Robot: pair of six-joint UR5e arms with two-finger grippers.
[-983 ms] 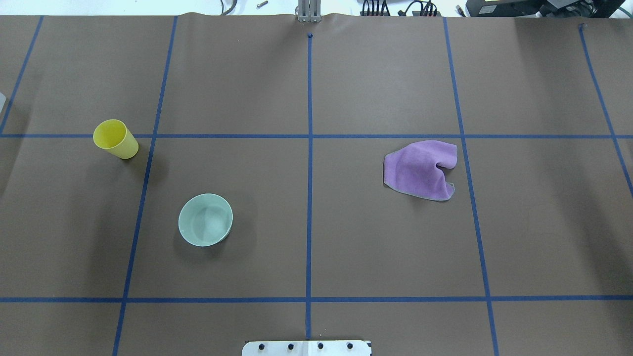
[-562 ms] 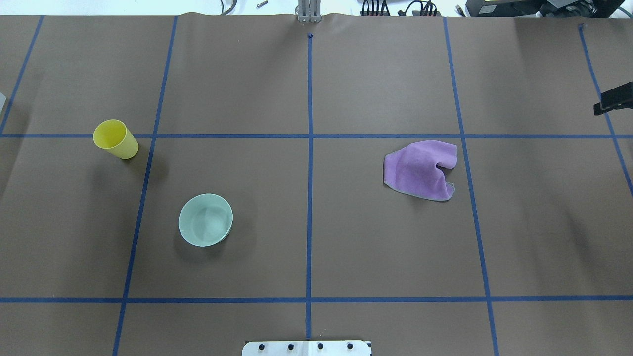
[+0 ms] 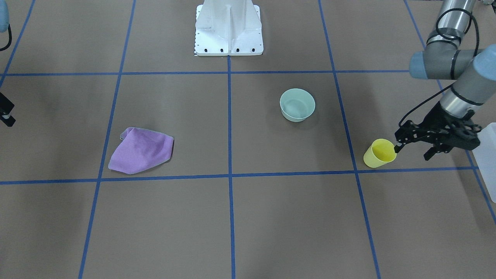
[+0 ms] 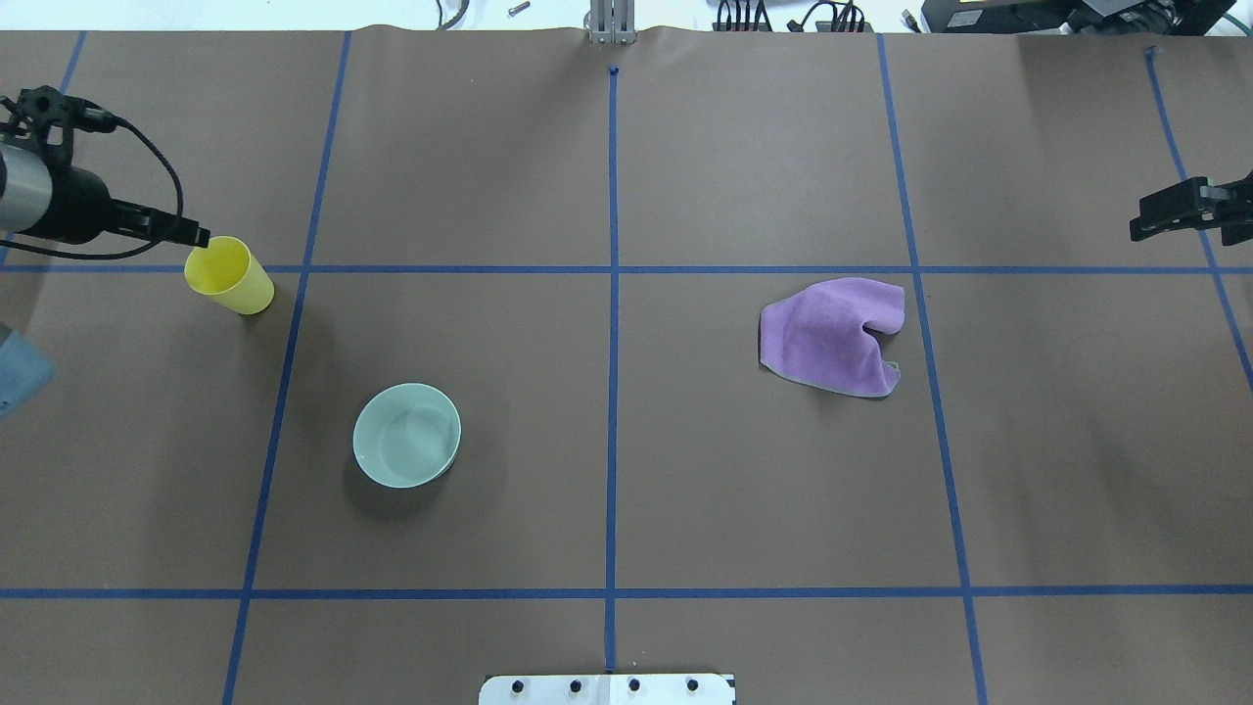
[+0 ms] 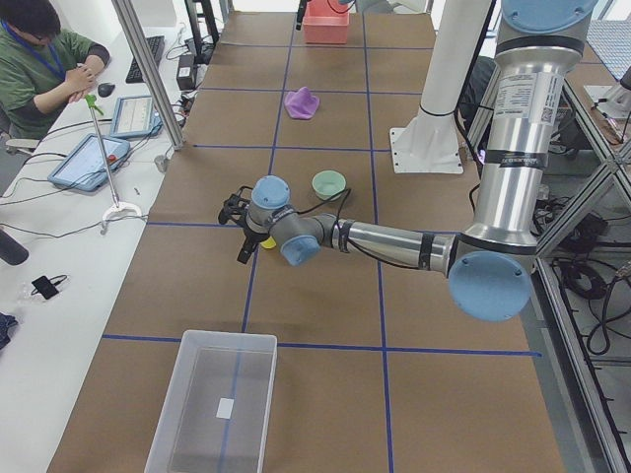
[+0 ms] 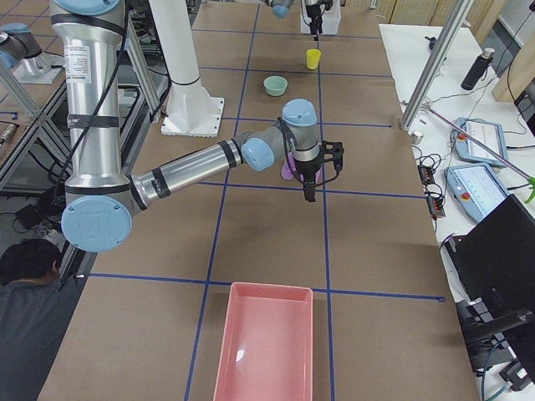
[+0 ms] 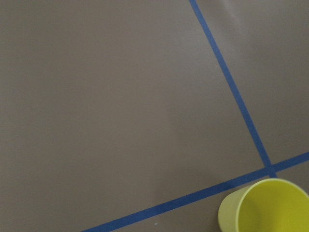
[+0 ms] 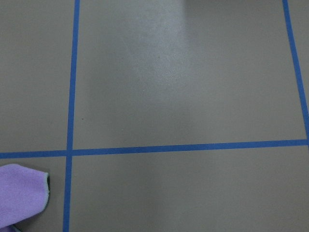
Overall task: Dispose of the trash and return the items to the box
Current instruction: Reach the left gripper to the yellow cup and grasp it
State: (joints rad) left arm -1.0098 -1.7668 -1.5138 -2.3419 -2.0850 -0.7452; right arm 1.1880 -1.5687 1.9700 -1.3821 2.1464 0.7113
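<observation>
My left claw [image 3: 411, 152] hangs open and empty. In the front view the yellow cup [image 3: 379, 153] stands upright just beside it at 9 o'clock, outside its jaws. The box [image 3: 489, 159] sits near at 3 o'clock.

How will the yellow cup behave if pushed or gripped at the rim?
The yellow cup looks empty and thin-walled, so it is probably light and may flex if squeezed. It stands upright, taller than wide, so a push near the rim would likely tip it. Once down, its round body could roll.
</observation>
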